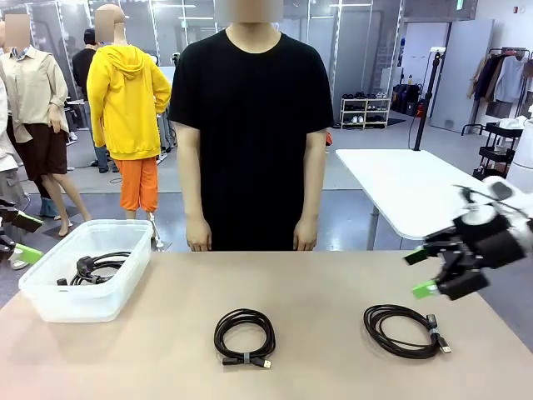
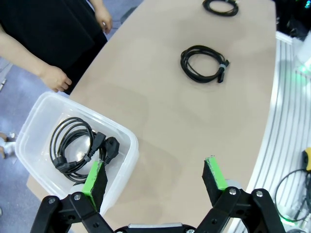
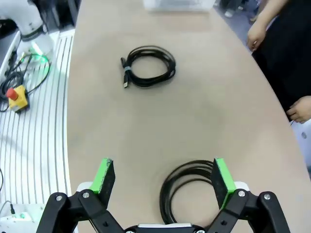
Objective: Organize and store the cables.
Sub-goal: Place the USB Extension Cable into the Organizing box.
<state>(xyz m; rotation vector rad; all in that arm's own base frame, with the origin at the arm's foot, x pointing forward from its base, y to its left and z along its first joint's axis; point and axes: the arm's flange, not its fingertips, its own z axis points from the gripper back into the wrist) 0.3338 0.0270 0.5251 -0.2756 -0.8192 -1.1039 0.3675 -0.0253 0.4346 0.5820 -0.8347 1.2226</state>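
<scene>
Although the left hand [image 1: 35, 238] [image 2: 153, 167] hangs spread and empty close to the translucent white plastic tub [image 1: 75, 302] [image 2: 131, 141] at the left end of the bench [image 1: 333, 283], a thick coiled black cord with chunky dark plugs [image 1: 96, 268] [image 2: 73, 145] already lies inside that tub, so the storing looks partly done. Toward the middle, a thin black cable wound into a round coil with a silver-tipped plug [image 1: 244, 336] [image 2: 203, 63] [image 3: 148, 66] lies flat on bare bench, well apart from the tub. Farther right lies a second thin black round coil [image 1: 404, 331] [image 2: 221, 6] [image 3: 187, 194], and the right hand [image 1: 416, 273] [image 3: 162, 167] hovers above it, fingers released and apart, gripping nothing. The step in hand seems to be fetching this right coil; the next move would call for lowering, pinching several loops together, then carrying them across to the tub. From the right wrist, the coil's near arc is cut off behind the hand's body. Whether the tub holds one cord or more is hard to tell.
</scene>
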